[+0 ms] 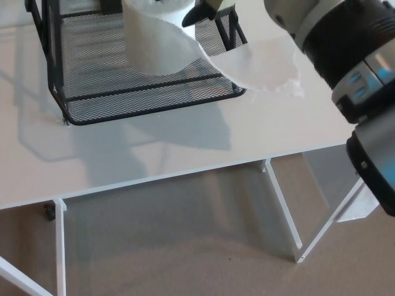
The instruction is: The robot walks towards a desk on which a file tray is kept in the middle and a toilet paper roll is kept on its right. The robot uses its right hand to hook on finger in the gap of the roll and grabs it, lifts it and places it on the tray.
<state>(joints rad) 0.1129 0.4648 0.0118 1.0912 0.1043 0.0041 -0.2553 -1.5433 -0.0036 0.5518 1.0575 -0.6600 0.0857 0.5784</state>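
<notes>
Only one toilet paper roll [154, 40] over one tray [92, 92].

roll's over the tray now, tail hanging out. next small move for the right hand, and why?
Probably draw it up and away, clear of the roll. The toilet paper roll sits over the file tray mesh, right hand mostly out of frame above; its loose sheet trails over the tray's rim onto the desk.

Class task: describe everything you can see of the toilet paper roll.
The toilet paper roll is white, soft-looking, fat and cylindrical, its top cut off by the picture's upper edge. It sits over the black mesh file tray. A loose sheet trails right over the tray's rim onto the white desk. The right robot hand is at its top right.
</notes>
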